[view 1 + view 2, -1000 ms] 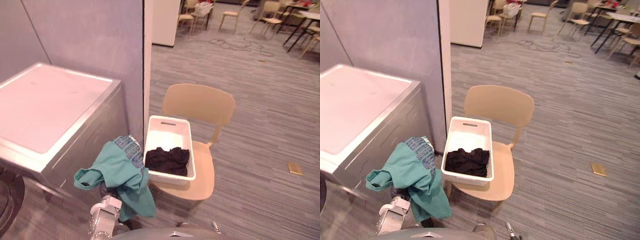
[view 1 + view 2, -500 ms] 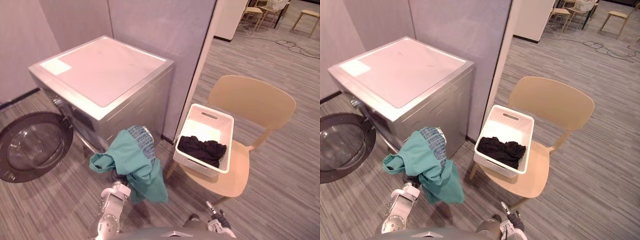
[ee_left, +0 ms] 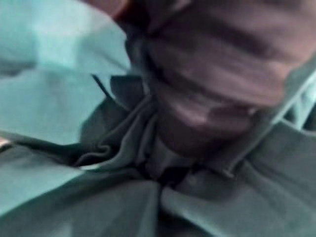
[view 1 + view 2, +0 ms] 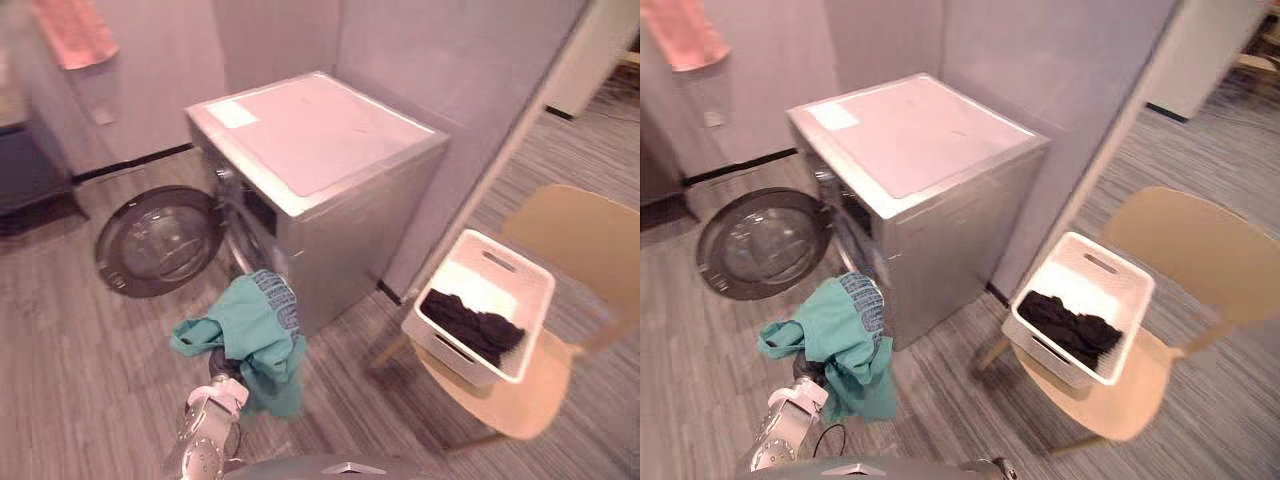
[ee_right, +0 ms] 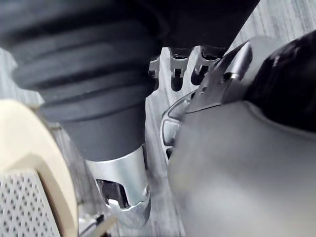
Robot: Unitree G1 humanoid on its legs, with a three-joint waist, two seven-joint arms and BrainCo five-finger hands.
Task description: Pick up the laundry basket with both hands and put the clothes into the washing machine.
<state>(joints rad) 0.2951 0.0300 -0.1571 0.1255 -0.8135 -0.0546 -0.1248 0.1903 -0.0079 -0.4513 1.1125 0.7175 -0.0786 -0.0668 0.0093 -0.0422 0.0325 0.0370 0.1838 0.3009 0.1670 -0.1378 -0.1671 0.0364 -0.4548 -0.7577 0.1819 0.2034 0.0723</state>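
Note:
A teal garment (image 4: 250, 325) hangs bunched over my left hand (image 4: 218, 365), held up low in front of the silver washing machine (image 4: 320, 150). The machine's round door (image 4: 160, 240) stands swung open to its left, and the dark drum opening (image 4: 255, 215) faces left, mostly hidden from me. In the left wrist view the teal garment (image 3: 59, 98) lies pressed against the hand's dark cover (image 3: 212, 84). The white laundry basket (image 4: 520, 290) sits on a beige chair (image 4: 590, 240) at the right, with black clothes (image 4: 470, 325) inside. My right hand (image 5: 98, 84) hangs low beside the chair.
A grey partition wall (image 4: 450, 50) rises behind the machine. A pink cloth (image 4: 75, 35) hangs on the wall at the upper left, above a dark piece of furniture (image 4: 30, 170). Open grey floor (image 4: 90, 360) lies in front of the machine door.
The camera has swung left: the machine and its open door now fill the middle, the chair and basket sit at the right. The teal garment stays on my left hand.

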